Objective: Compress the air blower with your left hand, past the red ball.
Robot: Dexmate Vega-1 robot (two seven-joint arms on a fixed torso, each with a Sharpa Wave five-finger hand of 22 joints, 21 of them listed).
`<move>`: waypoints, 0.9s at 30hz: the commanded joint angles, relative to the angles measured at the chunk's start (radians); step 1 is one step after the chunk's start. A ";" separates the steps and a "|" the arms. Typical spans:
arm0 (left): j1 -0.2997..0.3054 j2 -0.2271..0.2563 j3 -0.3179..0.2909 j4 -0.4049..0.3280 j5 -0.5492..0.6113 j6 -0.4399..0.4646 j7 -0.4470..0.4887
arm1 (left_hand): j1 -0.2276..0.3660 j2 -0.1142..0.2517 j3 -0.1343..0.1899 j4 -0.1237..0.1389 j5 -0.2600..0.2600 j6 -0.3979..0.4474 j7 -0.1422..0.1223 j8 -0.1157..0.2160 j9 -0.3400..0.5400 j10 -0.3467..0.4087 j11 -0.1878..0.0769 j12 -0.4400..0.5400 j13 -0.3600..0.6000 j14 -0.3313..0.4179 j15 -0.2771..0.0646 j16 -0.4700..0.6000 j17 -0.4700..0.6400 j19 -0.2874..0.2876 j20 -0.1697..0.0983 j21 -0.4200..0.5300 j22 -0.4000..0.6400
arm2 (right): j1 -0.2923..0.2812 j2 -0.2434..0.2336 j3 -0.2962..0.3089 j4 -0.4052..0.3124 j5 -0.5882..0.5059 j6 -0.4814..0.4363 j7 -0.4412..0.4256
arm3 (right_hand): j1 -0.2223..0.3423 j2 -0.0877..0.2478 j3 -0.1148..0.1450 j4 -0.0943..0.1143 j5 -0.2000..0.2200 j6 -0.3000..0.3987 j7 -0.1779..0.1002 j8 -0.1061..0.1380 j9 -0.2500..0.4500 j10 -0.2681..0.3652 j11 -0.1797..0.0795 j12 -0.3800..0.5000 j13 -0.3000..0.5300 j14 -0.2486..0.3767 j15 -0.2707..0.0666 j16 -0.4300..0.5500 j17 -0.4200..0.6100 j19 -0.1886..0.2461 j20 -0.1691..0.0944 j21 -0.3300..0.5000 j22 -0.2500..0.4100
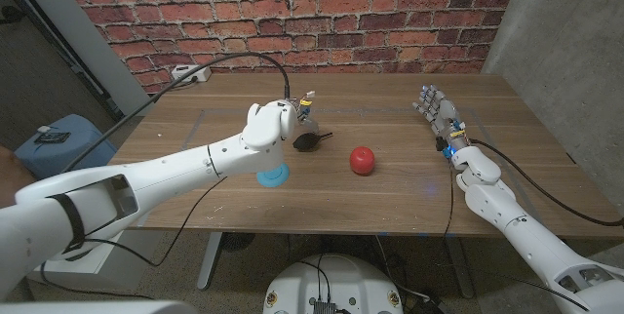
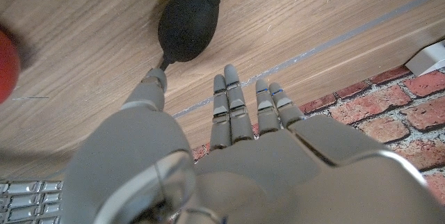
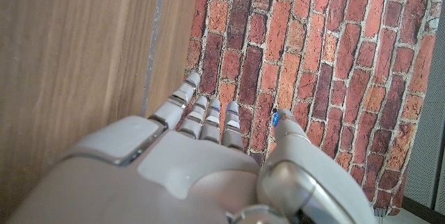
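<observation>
The left hand (image 1: 276,122) hovers over the wooden table (image 1: 390,192) with fingers (image 2: 228,109) straight and spread, holding nothing. The black air blower (image 2: 188,21) lies on the table just ahead of its fingertips, nozzle pointing back toward the thumb, not touched. The red ball (image 1: 363,159) sits near the blower, on the side toward the right hand (image 1: 438,112). That hand waits well apart, fingers extended and apart, empty. A blue disc (image 1: 272,174) lies under the left wrist
</observation>
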 commanded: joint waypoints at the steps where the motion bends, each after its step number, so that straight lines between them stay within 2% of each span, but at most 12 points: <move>1: 0.021 -0.010 0.011 0.017 0.076 0.009 -0.019 | -0.045 -0.061 0.013 -0.005 0.015 0.006 0.003 -0.003 0.002 0.003 0.004 -0.005 0.006 0.011 0.000 0.002 0.003 0.009 0.007 0.002 -0.001 | 0.005 0.009 0.001 0.013 0.007 0.005 0.011 | 0.016 0.000 0.001 -0.008 -0.002 0.005 0.004 0.003 0.003 0.002 -0.001 0.003 0.001 -0.001 0.005 0.010 0.004 0.007 -0.018 0.004 0.006; 17: 0.032 -0.038 -0.011 0.056 0.105 -0.039 -0.072 | -0.033 -0.066 0.013 -0.001 0.030 -0.009 0.016 -0.014 0.005 -0.007 0.016 -0.015 0.014 0.011 0.005 -0.007 0.003 0.011 0.010 -0.003 -0.001 | 0.007 0.020 0.009 0.028 0.014 0.016 0.007 | 0.015 0.000 -0.001 -0.008 -0.002 0.005 0.005 0.003 0.003 0.001 0.000 0.003 0.001 -0.001 0.005 0.011 0.004 0.007 -0.017 0.005 0.006; 27: 0.043 -0.052 -0.021 0.083 0.136 -0.066 -0.093 | -0.030 -0.069 0.011 0.001 0.036 -0.008 0.011 -0.016 0.006 -0.007 0.015 -0.018 0.018 0.012 0.007 -0.010 0.004 0.013 0.010 -0.005 -0.001 | 0.016 0.031 0.009 0.048 0.020 0.022 0.017 | 0.015 0.000 -0.002 -0.009 -0.002 0.005 0.004 0.003 0.003 0.000 0.000 0.003 0.001 -0.001 0.005 0.011 0.004 0.007 -0.016 0.005 0.006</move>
